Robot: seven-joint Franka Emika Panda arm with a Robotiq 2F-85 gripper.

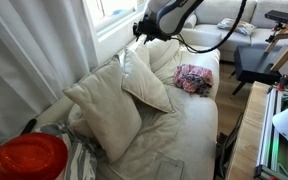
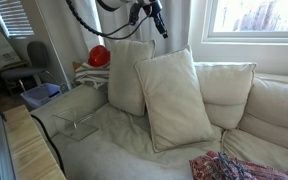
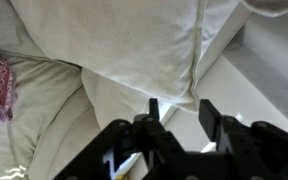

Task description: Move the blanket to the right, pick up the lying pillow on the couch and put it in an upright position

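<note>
Looks not yet finished — with the blanket (image 1: 192, 78) bunched at one end of the sofa (image 2: 114, 130) and the pillow (image 2: 174, 95) leaning upright against its back edge, the pincer (image 3: 180, 108) — open, empty, just above that pillow — is still at work.

Blanket (image 2: 236, 168): cut by frame edge at 5 o'clock in an exterior view; at 9 o'clock in wrist view. Red object (image 1: 26, 158), 7 o'clock: cropped, identity unclear. Gripper (image 3: 179, 110): body cropped at 6 o'clock, blurred.
</note>
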